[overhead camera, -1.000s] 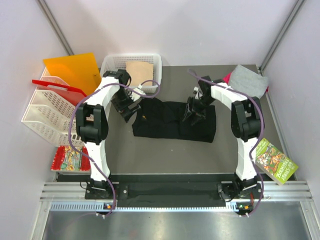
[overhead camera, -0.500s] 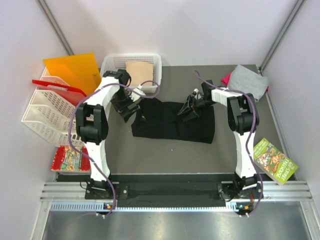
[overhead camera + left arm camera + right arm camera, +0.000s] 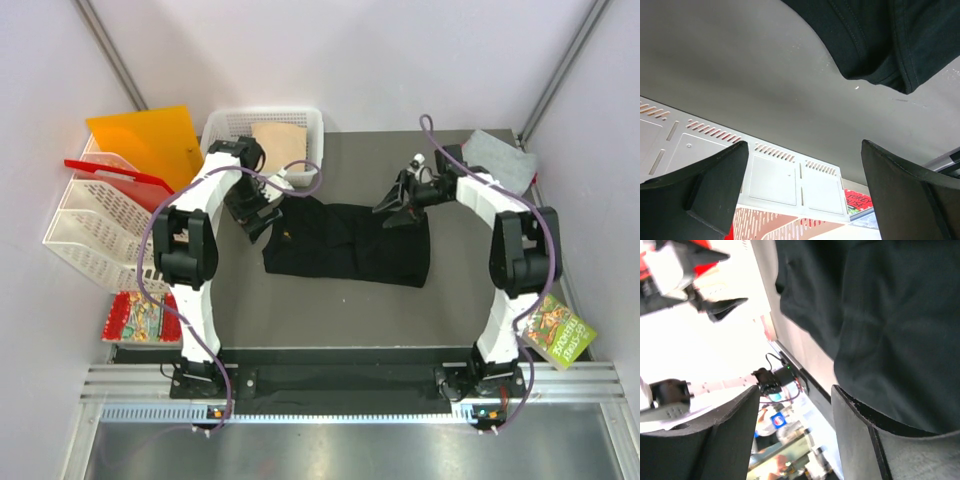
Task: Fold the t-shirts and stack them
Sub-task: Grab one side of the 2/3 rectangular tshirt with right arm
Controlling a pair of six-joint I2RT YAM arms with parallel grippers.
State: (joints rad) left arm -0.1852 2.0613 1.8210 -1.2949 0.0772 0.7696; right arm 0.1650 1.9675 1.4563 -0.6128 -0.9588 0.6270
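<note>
Black tee lies as a wide strip in the middle of the table; L gripper sits by its far-left corner, spread wide w/ nothing between, hem just past the tips; R gripper is over the far-right edge, also apart, no cloth pinched afaict; grey tee in the far-right corner; tan one in the white basket, far left.

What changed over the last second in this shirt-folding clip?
The right gripper moved from over the right half of the black t-shirt back toward the shirt's far edge, and that arm's elbow swung outward to the right. Its jaws are open and hold nothing. The left gripper stayed open at the shirt's far left corner, and the shirt lies much as it did.
</note>
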